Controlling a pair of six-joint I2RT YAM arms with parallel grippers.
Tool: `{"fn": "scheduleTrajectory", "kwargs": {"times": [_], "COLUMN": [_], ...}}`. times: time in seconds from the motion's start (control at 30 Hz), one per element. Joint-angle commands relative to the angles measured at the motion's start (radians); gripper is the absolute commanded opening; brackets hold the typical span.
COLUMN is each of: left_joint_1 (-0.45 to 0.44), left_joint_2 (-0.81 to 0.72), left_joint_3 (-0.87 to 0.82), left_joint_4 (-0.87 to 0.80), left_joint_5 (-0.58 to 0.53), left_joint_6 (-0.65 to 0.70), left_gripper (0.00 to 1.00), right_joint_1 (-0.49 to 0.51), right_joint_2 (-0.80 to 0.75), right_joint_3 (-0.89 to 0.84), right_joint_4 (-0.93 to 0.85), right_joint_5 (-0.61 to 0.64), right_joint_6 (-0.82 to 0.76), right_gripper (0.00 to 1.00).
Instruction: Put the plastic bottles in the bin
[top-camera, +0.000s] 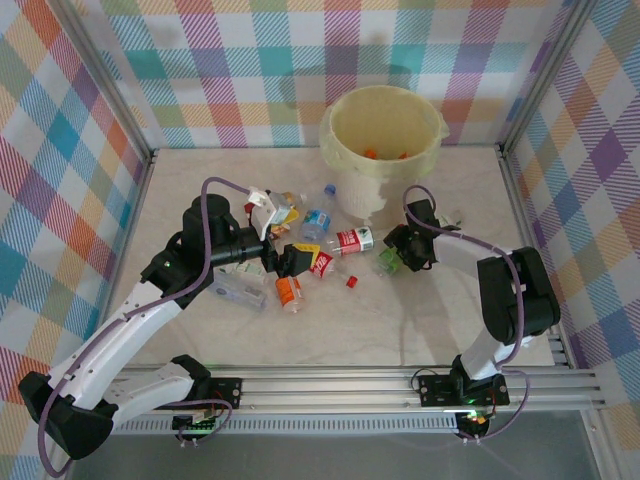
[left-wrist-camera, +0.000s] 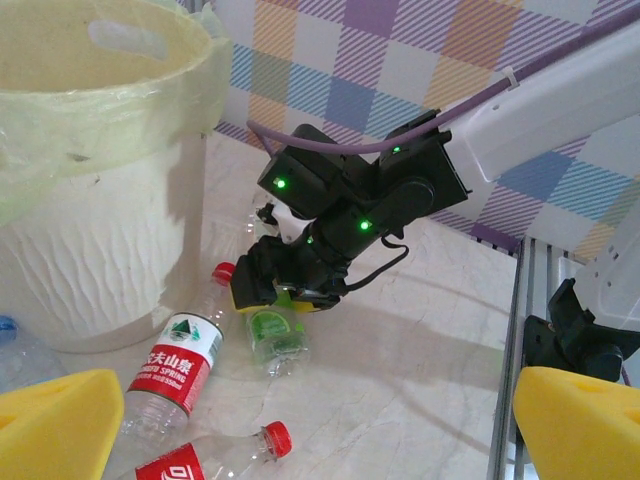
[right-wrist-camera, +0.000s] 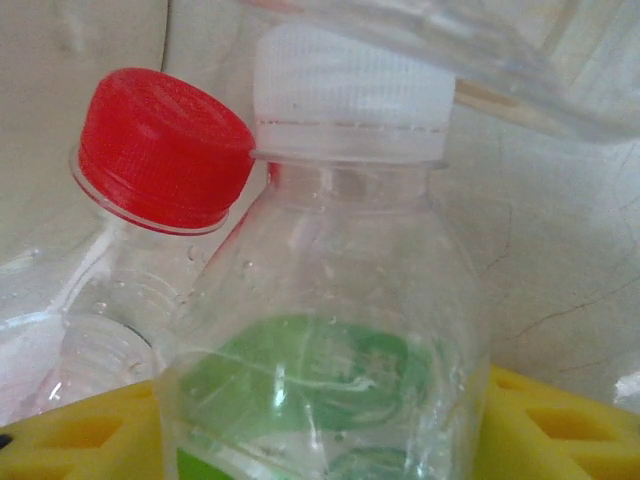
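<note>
The bin (top-camera: 345, 150) stands at the back of the table, with orange bottle caps showing inside. Several plastic bottles lie in front of it. My right gripper (top-camera: 393, 260) is low on the table, its yellow fingers (right-wrist-camera: 80, 440) pressed on both sides of a clear green-label bottle (right-wrist-camera: 340, 330) with a white cap; that gripper (left-wrist-camera: 285, 297) and green-label bottle (left-wrist-camera: 272, 335) also face the left wrist camera. A red-capped bottle (right-wrist-camera: 160, 150) lies right beside it. My left gripper (left-wrist-camera: 320, 440) hangs open and empty over a red-label cola bottle (left-wrist-camera: 200, 462).
A red-label water bottle (left-wrist-camera: 175, 370) lies by the bin's foot (left-wrist-camera: 90, 280). A blue-label bottle (top-camera: 318, 222), an orange-label bottle (top-camera: 288, 291) and a flattened clear bottle (top-camera: 238, 290) lie around the left gripper (top-camera: 283, 262). Checked walls enclose the table.
</note>
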Motion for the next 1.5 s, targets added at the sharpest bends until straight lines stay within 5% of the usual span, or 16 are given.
{"fn": "scheduleTrajectory", "kwargs": {"times": [0.0, 0.4, 0.83, 1.07, 1.47], "left_joint_1": [-0.016, -0.018, -0.018, -0.018, -0.018], "left_joint_2": [-0.015, -0.036, -0.025, -0.02, -0.048], "left_joint_3": [0.034, 0.02, 0.012, 0.006, -0.056], "left_joint_4": [-0.012, 0.011, 0.017, 0.027, 0.141], "left_joint_5": [0.004, -0.001, -0.014, -0.019, -0.101], "left_joint_6": [0.014, 0.003, 0.003, -0.001, -0.069], "left_gripper": [1.0, 1.0, 1.0, 1.0, 1.0], "right_joint_1": [0.006, -0.006, -0.008, -0.007, -0.006], "right_joint_2": [-0.061, -0.332, -0.559, -0.581, -0.46], "right_joint_3": [-0.034, -0.104, 0.043, 0.213, 0.547], "right_joint_4": [0.0, -0.103, -0.235, -0.255, -0.257], "right_joint_5": [0.033, 0.159, 0.3, 0.331, 0.179], "right_joint_6": [-0.04, -0.223, -0.46, -0.596, -0.73], "right_gripper": [0.62, 0.59, 0.56, 0.55, 0.56]}}
